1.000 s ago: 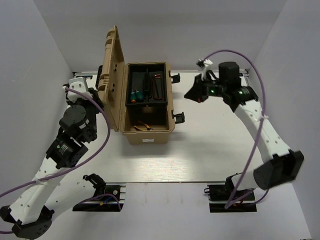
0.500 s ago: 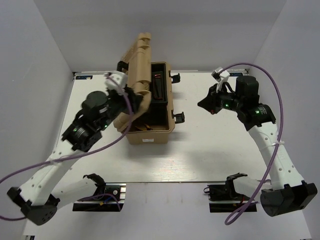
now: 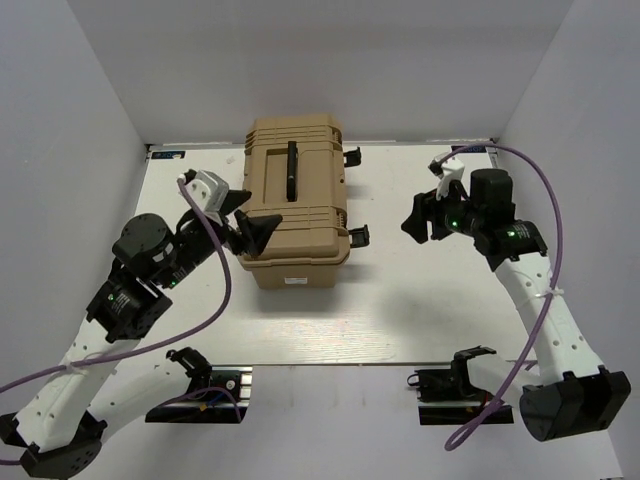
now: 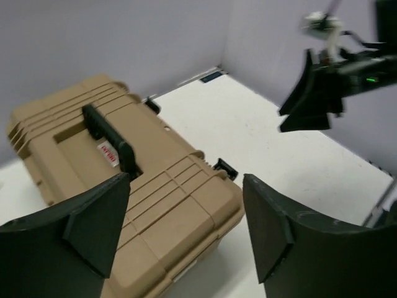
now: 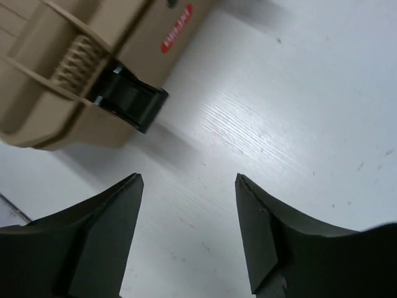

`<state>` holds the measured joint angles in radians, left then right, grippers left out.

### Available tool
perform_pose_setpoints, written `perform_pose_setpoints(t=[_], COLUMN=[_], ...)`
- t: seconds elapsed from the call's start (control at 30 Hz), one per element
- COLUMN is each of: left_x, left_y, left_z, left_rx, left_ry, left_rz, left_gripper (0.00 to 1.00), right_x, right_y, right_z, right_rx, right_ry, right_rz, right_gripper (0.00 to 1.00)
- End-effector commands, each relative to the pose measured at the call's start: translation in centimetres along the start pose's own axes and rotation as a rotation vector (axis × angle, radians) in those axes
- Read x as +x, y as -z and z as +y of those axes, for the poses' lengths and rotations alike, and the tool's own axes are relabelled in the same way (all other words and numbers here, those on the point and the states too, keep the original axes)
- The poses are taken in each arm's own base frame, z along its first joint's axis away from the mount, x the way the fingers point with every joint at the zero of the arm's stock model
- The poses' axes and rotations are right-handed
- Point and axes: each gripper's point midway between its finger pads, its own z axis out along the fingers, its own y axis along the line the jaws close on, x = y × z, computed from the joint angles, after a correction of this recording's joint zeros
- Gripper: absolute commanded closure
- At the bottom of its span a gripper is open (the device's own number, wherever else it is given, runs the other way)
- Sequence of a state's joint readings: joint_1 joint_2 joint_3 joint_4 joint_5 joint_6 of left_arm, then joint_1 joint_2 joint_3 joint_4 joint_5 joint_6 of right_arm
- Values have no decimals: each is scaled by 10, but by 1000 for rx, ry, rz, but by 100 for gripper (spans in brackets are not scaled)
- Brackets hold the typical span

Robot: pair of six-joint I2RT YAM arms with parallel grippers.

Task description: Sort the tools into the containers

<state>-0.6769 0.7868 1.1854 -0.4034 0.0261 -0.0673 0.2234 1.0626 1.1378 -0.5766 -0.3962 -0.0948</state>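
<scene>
The tan tool case (image 3: 295,200) stands at the back middle of the table with its lid down, black carry handle (image 3: 291,172) on top. The tools are hidden. My left gripper (image 3: 254,216) hovers open at the case's near left corner, nothing between its fingers. In the left wrist view the case (image 4: 155,205) lies below and ahead of the open left gripper (image 4: 186,230). My right gripper (image 3: 412,222) stands open and empty over bare table, right of the case. In the right wrist view the right gripper (image 5: 189,186) points at the tabletop near a black side latch (image 5: 127,102).
Two black latches (image 3: 358,236) (image 3: 351,156) stick out from the case's right side, flipped outward. White walls close in the table on the left, back and right. Black brackets (image 3: 200,385) (image 3: 455,385) sit at the near edge.
The case lid swung from standing open to fully down. My left gripper widened and moved right to the case's near left corner. My right gripper went from shut to open and drifted nearer.
</scene>
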Motion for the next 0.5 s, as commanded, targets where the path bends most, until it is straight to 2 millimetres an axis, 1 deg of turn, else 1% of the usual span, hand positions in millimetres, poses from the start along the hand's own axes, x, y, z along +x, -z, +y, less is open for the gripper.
perform_pose_setpoints(t=[0.0,0.03,0.07,0.1,0.13,0.17,0.2,0.23,0.27,0.3,0.33,0.37,0.43,0.47], left_x=[34,57,78,78,101,108,124,126,130,141,139,141,139,143], left_y=[-7,-12,-13,-13,-15,-14,-14,-12,-11,-9,-8,-5,-2,-2], left_z=[-28,-31,-35,-34,-34,-33,-31,-31,-31,-31,-34,-36,-40,-39], left_rx=[196,226,259,261,274,276,278,279,279,290,309,319,343,344], left_ry=[-77,-89,-90,-102,-105,-129,-136,-150,-150,-159,-160,-171,-172,-181], left_rz=[81,133,170,169,205,205,217,205,205,221,202,191,172,173], left_gripper=[15,11,8,7,6,0,0,0,0,0,0,0,0,0], right_x=[24,31,42,48,56,69,74,86,88,88,99,92,93,100], right_y=[-9,-11,-11,-12,-12,-10,-9,-10,-8,-3,-6,2,4,5], right_z=[-28,-31,-44,-48,-53,-57,-62,-64,-64,-68,-70,-69,-71,-72], right_rx=[111,123,185,204,233,268,304,319,329,368,370,381,394,402], right_ry=[-2,-8,-17,-36,-49,-74,-98,-112,-112,-108,-100,-68,-22,-20], right_rz=[67,85,120,138,163,208,221,241,236,217,221,167,115,123], right_gripper=[31,28,21,20,18,13,12,10,10,10,10,10,10,10])
